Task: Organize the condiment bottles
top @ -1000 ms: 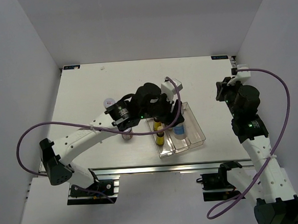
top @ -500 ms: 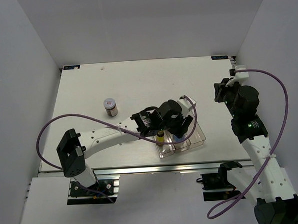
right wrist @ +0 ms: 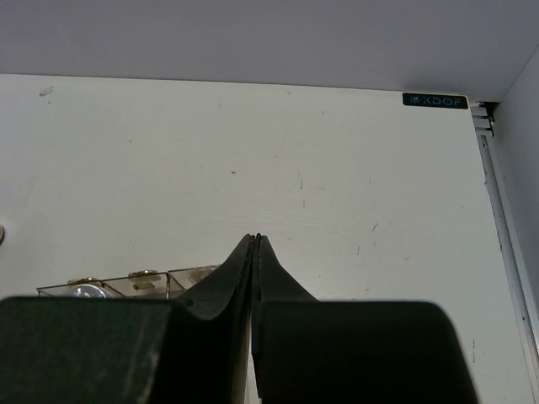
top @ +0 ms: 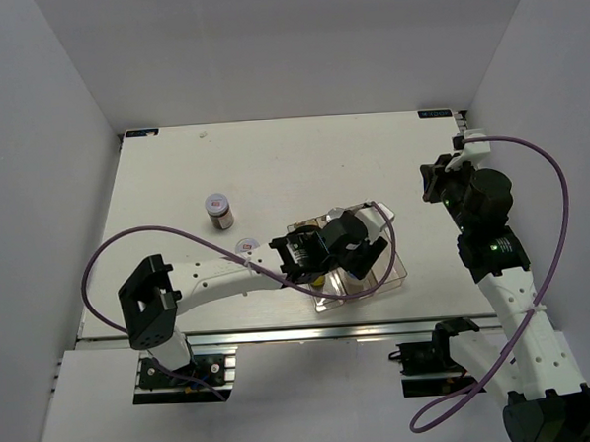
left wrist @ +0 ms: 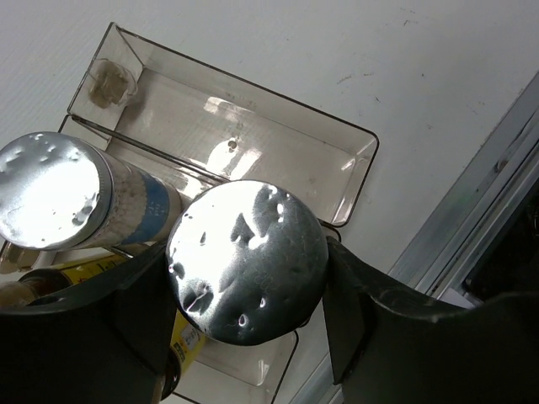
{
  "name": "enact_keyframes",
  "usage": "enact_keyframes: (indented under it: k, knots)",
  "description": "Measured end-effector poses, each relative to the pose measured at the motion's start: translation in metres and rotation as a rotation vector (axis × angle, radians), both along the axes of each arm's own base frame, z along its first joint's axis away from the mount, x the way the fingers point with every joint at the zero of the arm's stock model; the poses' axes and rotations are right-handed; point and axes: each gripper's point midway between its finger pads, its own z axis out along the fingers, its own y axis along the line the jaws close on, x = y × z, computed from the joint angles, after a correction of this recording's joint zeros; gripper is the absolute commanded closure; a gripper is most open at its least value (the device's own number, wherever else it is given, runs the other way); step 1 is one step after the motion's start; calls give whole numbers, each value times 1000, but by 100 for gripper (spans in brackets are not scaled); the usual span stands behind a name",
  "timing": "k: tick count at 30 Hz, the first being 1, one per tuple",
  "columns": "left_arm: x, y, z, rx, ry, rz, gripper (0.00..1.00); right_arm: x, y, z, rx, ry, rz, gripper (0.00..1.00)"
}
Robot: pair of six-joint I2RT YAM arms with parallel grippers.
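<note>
1. Two white bottles were at the tray: the loose bottle sat in its middle slot; the held bottle, gripped by left jaws, hung just above the tray.
2. Yellow bottle sat in the adjoining slot.
3. Brown jar stood on bench, well left of tray.
4. Right jaws were closed, empty, well right of tray.

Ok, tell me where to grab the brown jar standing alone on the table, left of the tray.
Come straight down on the brown jar and pinch across its round sides just under the silver lid. It stands upright, short, with nothing touching it, so a top-down grip looks cleanest. The left gripper is nearer but holds a silver-capped container.
</note>
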Motion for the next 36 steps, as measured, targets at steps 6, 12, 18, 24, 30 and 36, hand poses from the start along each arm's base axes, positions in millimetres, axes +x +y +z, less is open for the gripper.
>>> enact_keyframes:
  k: [6, 12, 18, 24, 30, 36]
  knots:
    - [1, 0, -13, 8, -3, 8, 71, 0, 1, 0, 2, 1, 4, 100]
    - [2, 2, -22, 25, 0, 15, 36, 0, 1, 0, 2, 1, 5, 100]
    - [2, 2, -22, 20, 3, 19, 29, -1, 3, 0, 3, 1, 15, 100]
    - [1, 1, -18, 19, 6, 16, 21, -2, 9, -1, 6, 6, 50, 100]
    - [5, -8, 19, -57, -24, 16, 20, -3, 14, -1, 8, 6, 80, 100]
    - [6, 4, 43, -88, -53, 46, 44, -7, 24, -1, -15, -2, 150, 80]
